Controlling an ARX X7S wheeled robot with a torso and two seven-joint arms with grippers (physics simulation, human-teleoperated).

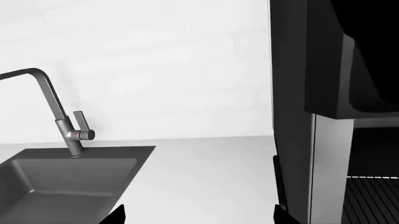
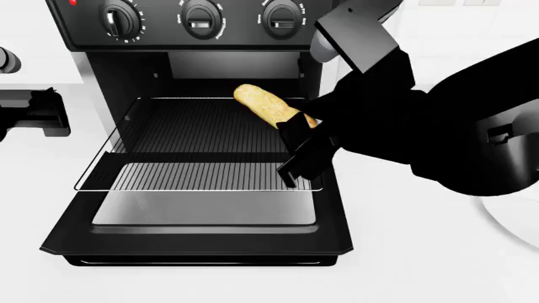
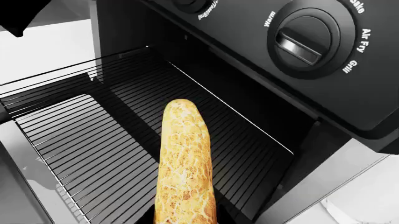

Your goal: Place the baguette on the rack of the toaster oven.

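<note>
Your right gripper [image 2: 296, 136] has its jaws closed on one end of the baguette [image 2: 267, 105], which reaches out over the rack [image 2: 202, 177] with its far end pointing toward the oven mouth. From the right wrist view the loaf [image 3: 185, 163] sits above the bars, though I cannot tell whether its underside touches them or hangs just clear.

The rack is pulled partway out of the toaster oven [image 2: 194, 38], so its front edge overhangs the lowered door [image 2: 202, 218]. You have open bars on the loaf's left across most of the rack's width, and open bars ahead of its tip into the dark cavity. On the right the room is tight: the loaf lies near the rack's right edge, and your forearm crowds that side of the opening. Above, the top edge of the opening and the knob panel [image 3: 309, 39] hang close over the rear part of the rack.

The door's front lip juts toward you over the white table [image 2: 421, 252], well below the gripper.

Your left gripper [image 2: 38, 110] stands off to the left of the oven, apart from it; its jaws appear spread with nothing between them, though only the fingertips [image 1: 115, 215] show in the left wrist view. That view also shows a sink [image 1: 62, 179] and tap [image 1: 65, 126] on the table beside the oven's side wall [image 1: 293, 116].
</note>
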